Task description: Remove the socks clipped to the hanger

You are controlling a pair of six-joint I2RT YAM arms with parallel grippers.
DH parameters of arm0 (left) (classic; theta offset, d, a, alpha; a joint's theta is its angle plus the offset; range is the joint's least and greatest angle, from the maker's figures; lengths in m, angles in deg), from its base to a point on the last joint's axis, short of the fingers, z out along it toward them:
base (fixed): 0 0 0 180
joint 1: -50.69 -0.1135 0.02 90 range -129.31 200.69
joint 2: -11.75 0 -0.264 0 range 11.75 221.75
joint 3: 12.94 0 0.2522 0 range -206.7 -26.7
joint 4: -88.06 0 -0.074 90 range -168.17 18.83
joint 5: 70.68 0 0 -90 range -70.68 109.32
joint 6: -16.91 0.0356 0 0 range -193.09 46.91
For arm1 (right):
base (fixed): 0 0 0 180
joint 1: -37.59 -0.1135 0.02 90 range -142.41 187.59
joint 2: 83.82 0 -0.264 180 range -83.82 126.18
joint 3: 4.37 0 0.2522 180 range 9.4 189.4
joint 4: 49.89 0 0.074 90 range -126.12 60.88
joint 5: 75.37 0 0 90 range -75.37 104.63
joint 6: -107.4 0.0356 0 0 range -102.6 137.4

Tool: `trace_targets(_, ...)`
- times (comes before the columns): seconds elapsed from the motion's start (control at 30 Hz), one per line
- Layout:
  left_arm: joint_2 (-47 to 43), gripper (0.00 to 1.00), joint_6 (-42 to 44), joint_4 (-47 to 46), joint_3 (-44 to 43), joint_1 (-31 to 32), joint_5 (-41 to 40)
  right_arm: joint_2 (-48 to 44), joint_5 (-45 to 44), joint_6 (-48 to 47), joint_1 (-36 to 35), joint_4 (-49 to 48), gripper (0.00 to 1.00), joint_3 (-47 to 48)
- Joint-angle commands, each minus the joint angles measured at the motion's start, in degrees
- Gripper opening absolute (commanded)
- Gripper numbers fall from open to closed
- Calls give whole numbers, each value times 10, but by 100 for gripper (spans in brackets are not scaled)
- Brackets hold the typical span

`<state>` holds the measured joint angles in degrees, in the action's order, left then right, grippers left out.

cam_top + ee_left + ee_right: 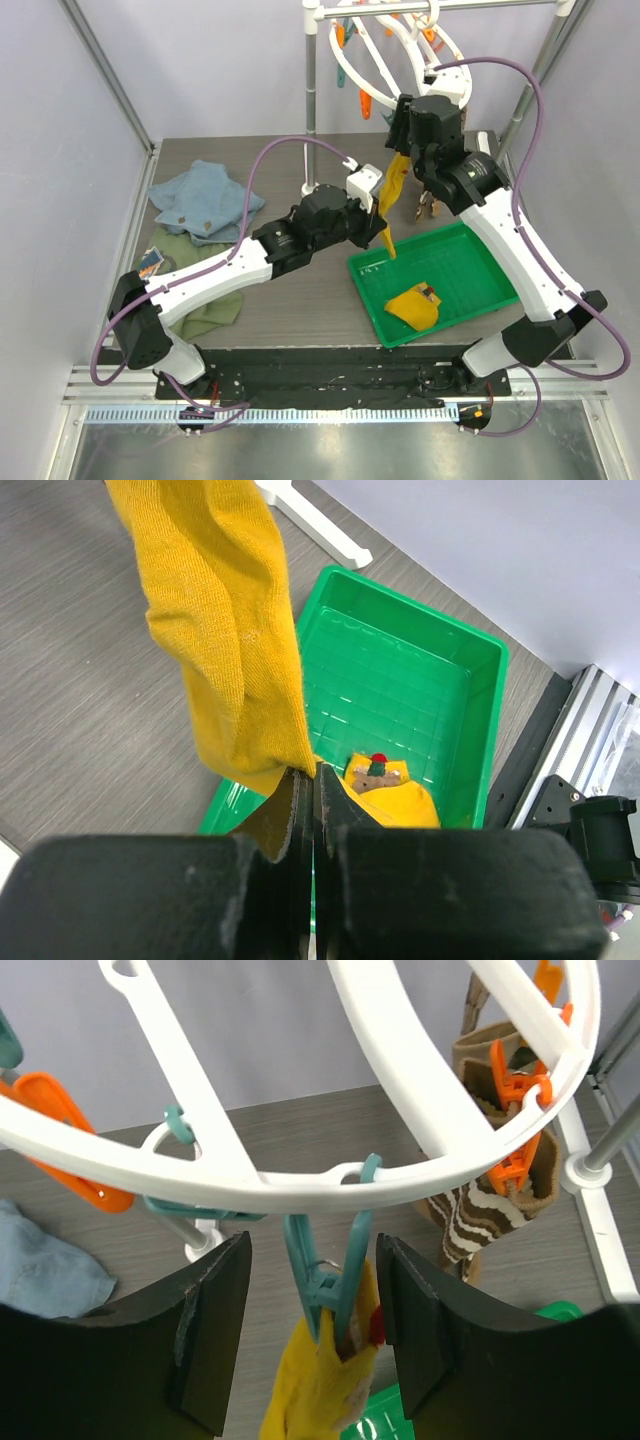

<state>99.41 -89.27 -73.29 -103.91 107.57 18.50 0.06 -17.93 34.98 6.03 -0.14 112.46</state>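
1. One mustard-yellow sock (393, 185) (220, 630) (320, 1390) is hung by its top from a teal clip (325, 1280) on the hanger (400, 40) (450, 1165), over the far edge of the table towards the far-right corner. Its long axis runs almost straight down.
2. Its lower end is pinched between the closed fingers of the left gripper (378, 222) (310, 780), above the far-left rim of the green tray (470, 270) (400, 670).
3. The teal clip is straddled by the right gripper (405, 130) (312, 1290), whose fingers are spread wide and clamped on nothing. The clip lies just ahead, between them. The right arm is judged the nearer for squeezing it.
4. A second yellow sock (415, 305) is laid in the tray, towards the near-left corner.
5. A brown-and-white striped sock (480, 1220) is held by an orange clip (515, 1120) further right on the ring.
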Motion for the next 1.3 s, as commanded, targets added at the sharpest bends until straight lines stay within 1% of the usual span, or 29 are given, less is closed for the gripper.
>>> trace_targets(0.0,-23,0,5,-10,-4,4,5,15,-99,-25,-19,-23,59,39)
trace_targets(0.1,-26,0,5,-9,-3,5,6,30,-135,-40,-27,-24,58,52)
trace_targets(0.2,-28,0,7,-9,-2,7,5,39,-155,-45,-29,-26,52,59)
trace_targets(0.23,-29,0,8,-10,-2,7,5,42,-158,-47,-30,-29,47,60)
trace_targets(0.3,-29,0,9,-9,0,9,6,48,-163,-48,-30,-30,41,62)
trace_targets(0.33,-30,0,10,-9,0,9,5,50,-162,-48,-30,-31,32,64)
trace_targets(0.4,-30,0,9,-10,0,9,3,49,-159,-43,-30,-31,18,64)
trace_targets(0.43,-30,0,10,-10,0,9,1,48,-157,-41,-30,-32,5,63)
trace_targets(0.47,-30,0,9,-9,2,9,-1,47,-156,-40,-29,-33,1,62)
trace_targets(0.63,-29,0,3,-10,7,14,-11,36,-147,-30,-31,-40,1,43)
trace_targets(0.83,-16,0,21,-1,7,46,-37,31,-146,-23,-31,-53,1,35)
trace_targets(0.97,-6,0,30,2,7,63,-54,30,-126,-19,-30,-54,1,42)
trace_targets(1.17,5,0,20,2,3,65,-43,25,-99,-11,-31,-54,1,54)
trace_targets(1.27,6,0,1,-1,7,65,-38,17,-81,-4,-31,-54,1,48)
